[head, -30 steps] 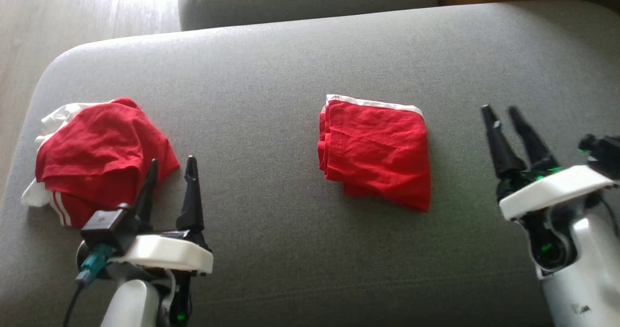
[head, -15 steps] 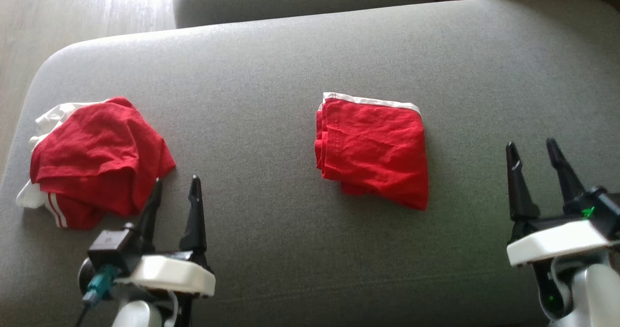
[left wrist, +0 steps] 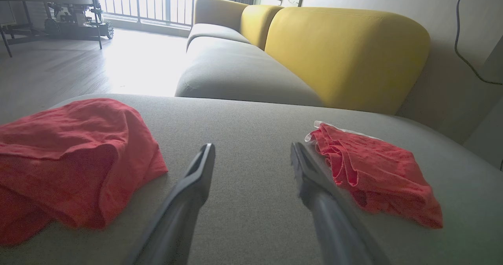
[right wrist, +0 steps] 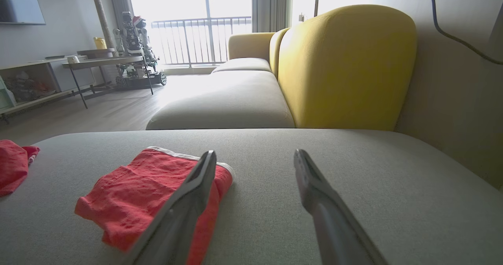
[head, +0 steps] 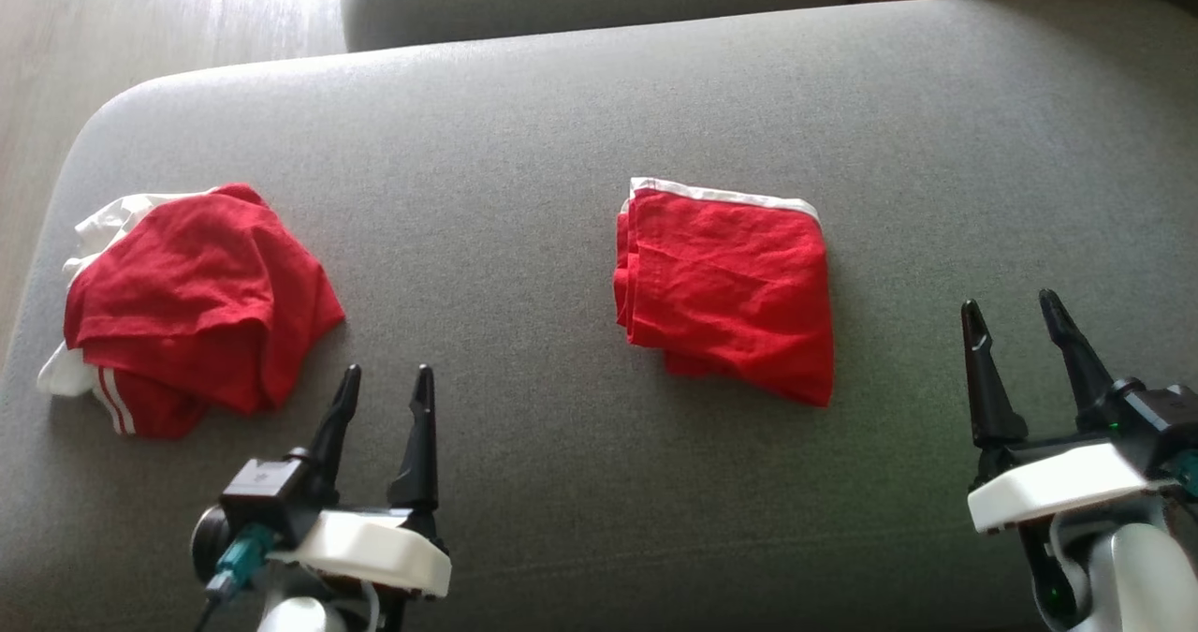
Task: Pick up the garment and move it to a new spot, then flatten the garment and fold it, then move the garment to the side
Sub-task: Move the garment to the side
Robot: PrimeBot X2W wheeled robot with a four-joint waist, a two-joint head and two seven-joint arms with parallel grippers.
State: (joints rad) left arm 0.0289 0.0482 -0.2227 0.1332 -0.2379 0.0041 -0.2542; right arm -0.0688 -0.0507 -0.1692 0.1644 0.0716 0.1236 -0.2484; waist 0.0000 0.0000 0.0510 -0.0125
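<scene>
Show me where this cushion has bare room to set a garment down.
Bare: the grey cushion between the crumpled red garment and the folded red garment, and right of the folded one. Crowded: its left end.

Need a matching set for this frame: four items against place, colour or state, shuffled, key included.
Column 1
1. folded garment
2. crumpled pile
3. left gripper
4. backrest

Column 2
A. yellow
B. lying flat mid-seat
C. open, holding nothing
D. heaped at the seat's left end, red over white

Pairs: 1-B, 2-D, 3-C, 4-A
</scene>
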